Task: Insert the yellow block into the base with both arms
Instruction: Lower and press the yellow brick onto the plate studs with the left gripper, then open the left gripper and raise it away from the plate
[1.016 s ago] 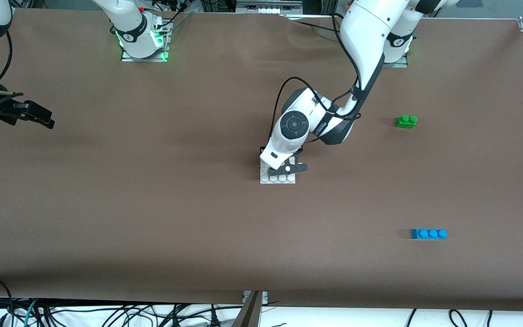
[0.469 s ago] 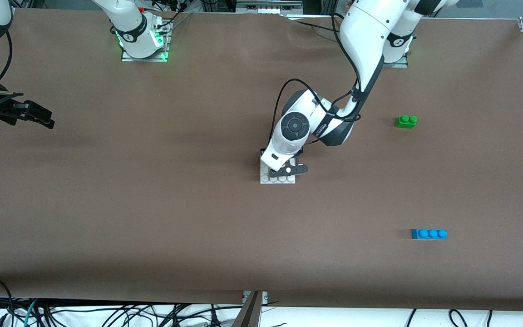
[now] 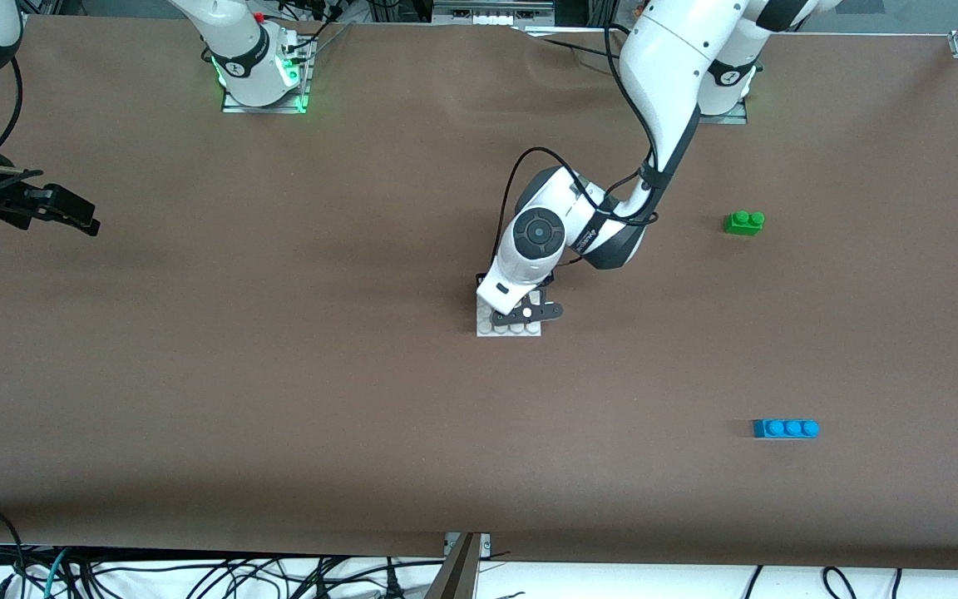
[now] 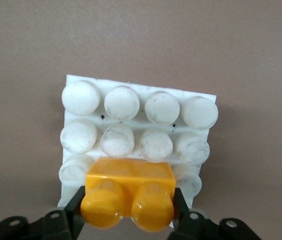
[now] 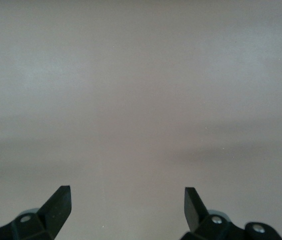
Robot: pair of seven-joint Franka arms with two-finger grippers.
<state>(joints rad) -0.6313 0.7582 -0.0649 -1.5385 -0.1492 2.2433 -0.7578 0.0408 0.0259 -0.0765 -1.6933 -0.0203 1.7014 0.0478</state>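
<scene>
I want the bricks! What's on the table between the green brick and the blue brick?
Nothing: in the front view, only bare brown table lies between the green brick and the blue brick.

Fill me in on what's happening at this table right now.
The left gripper is shut on the yellow block and holds it over the white base, over the middle two columns of its stud grid; whether it is pressed in yet cannot be told. The right gripper waits open over bare table at the right arm's end. A green brick and a blue brick lie untouched toward the left arm's end.
</scene>
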